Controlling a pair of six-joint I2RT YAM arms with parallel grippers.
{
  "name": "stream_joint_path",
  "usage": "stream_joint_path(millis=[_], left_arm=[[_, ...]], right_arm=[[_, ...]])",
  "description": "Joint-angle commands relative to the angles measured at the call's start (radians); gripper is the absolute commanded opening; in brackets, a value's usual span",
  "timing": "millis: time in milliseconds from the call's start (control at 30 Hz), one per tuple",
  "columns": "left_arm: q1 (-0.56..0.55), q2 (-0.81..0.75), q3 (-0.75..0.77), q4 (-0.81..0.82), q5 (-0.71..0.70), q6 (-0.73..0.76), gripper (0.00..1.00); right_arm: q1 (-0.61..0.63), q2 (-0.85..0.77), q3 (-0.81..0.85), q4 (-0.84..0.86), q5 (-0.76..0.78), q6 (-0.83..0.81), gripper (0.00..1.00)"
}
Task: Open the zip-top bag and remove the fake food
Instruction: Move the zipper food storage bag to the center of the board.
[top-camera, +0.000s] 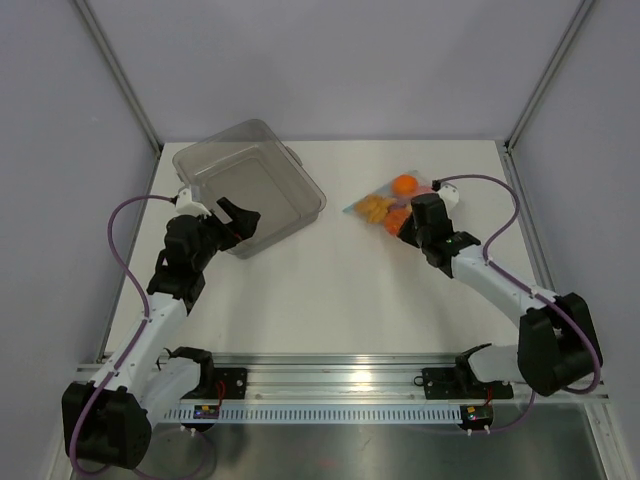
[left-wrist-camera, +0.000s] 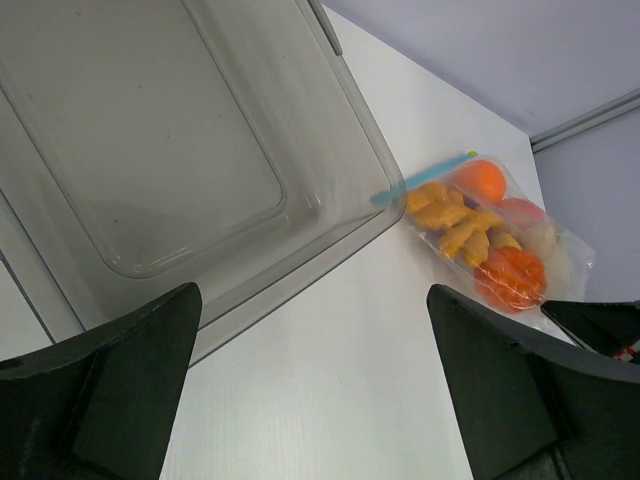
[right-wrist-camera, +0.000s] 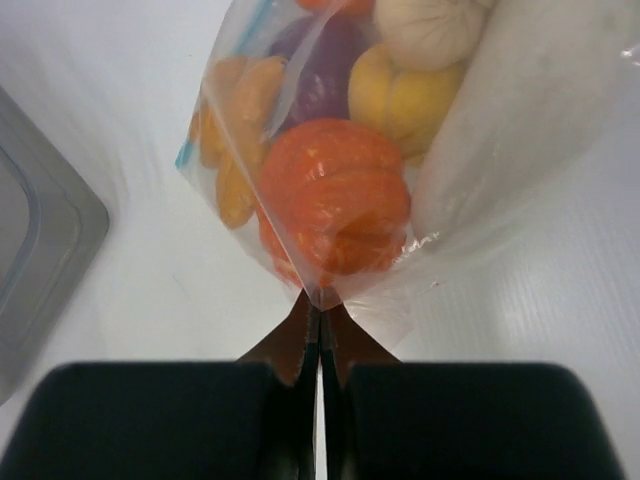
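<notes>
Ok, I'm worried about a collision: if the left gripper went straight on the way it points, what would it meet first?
Most likely the near wall of the clear tub, which lies ahead between the left gripper's open fingers; depth is unclear, so bare table beside it could come first.

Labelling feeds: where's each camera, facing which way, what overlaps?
Top external: overhead from behind, looking down on the table; left arm, right arm, tub, zip-top bag.
Left wrist: on left arm, facing over tub toward bag; open left tool frames the bottom.
Right wrist: on right arm, close on bag; right tool shut on its edge.
Shared: tub, bag of fake food, all three.
</notes>
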Motion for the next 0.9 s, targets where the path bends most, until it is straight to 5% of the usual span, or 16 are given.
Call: stream_joint_path(millis=[0,100,133,233,500,867], left_arm=[[-0.005,0.003,0.029,0.044,0.026,0.017,0.99],[-0.007,0.006,0.027,0.046,0.026,0.016,0.99],[-0.008,0.006,0.03,0.046,0.027,0.016,0.99],[-0.011,0.012,0.032,0.048,0.027,0.017,0.99],[-0.013,0.017,0.033,0.046,0.032,0.016,0.99],[-0.022,0.047,0.041,0.051,0.038,0.013,0.99]], right_arm=[[0.0,-0.109,-0.045,-0.11,0.108,0.023,0.02],[-0.003,-0.206,-0.097,-0.142,0.19,0.053,0.12],[-0.003,-0.25,-0.108,-0.145,0.205,0.069,0.45],[-0.001,-0.31,-0.118,-0.185,0.265,0.113,0.88],[-0.001,-0.361,-0.151,-0.15,0.183,0.144,0.91],[0.056,-0.229,-0.069,-0.087,0.026,0.0,0.91]])
